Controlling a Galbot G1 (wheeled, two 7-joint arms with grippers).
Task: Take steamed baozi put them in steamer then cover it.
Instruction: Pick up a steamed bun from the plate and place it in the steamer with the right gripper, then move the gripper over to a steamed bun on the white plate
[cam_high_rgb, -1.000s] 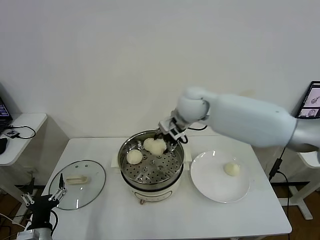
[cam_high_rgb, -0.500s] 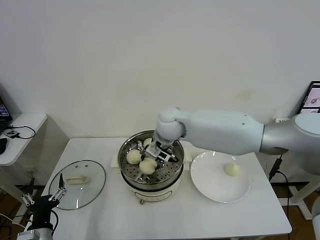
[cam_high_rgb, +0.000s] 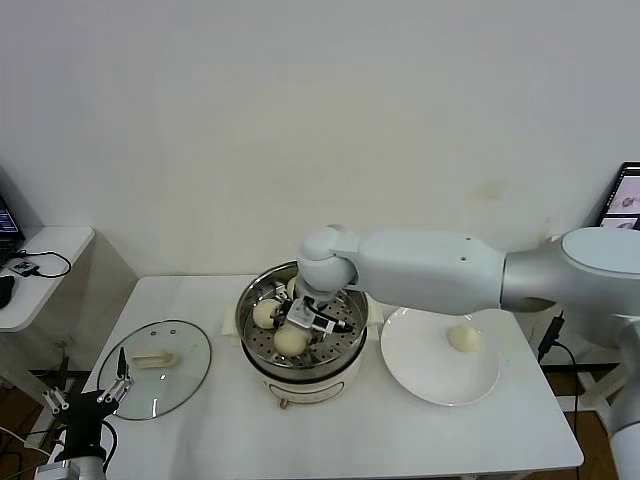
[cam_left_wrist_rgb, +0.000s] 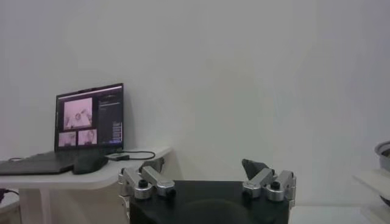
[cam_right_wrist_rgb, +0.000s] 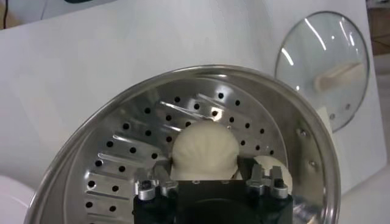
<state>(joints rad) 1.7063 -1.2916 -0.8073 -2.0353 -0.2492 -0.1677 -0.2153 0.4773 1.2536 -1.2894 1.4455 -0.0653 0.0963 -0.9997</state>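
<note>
The steamer stands mid-table, its perforated tray showing in the right wrist view. My right gripper reaches down into it, open. A baozi rests on the tray between its spread fingers. A second baozi lies beside it. Another baozi sits on the white plate. The glass cover lies flat on the table at the left. My left gripper is parked open, raised by the table's near left corner.
A small side table with cables stands at the far left, and a laptop sits on it. A screen shows at the right edge. The right arm spans over the plate and the steamer's far rim.
My right gripper carried a baozi from the steamer's far rim down onto the near part of the tray, and its fingers have spread. The left arm has not moved.
</note>
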